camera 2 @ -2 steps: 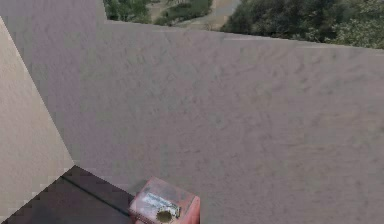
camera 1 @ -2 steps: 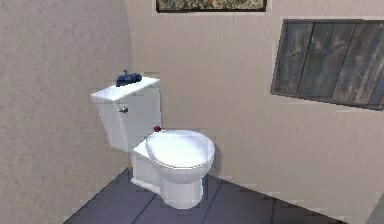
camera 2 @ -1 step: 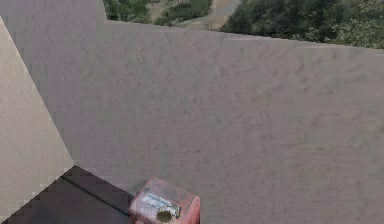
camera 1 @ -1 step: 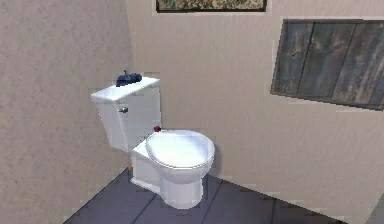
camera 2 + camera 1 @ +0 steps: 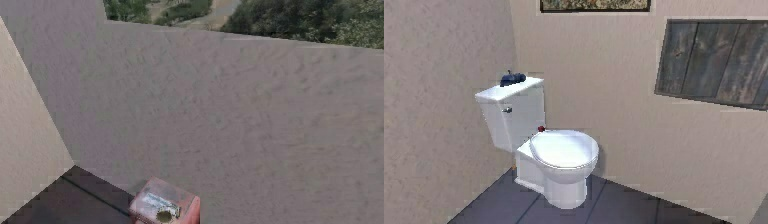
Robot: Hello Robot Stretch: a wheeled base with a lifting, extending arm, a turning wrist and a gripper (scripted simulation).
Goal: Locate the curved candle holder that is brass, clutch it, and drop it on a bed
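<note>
A small dark blue thing (image 5: 510, 78) lies on top of the toilet tank (image 5: 509, 112) in the forward view. At the arm side view's bottom edge stands a pinkish boxy thing (image 5: 160, 198) with a small round metallic part (image 5: 167, 213) on its front. I cannot tell what either of them is.
A white toilet (image 5: 562, 158) stands in a corner on dark tiled floor (image 5: 499, 205). A picture (image 5: 594, 5) and a framed grey panel (image 5: 714, 62) hang on the beige wall. In the arm side view a plain wall (image 5: 230, 120) is close, with greenery (image 5: 285, 18) above it.
</note>
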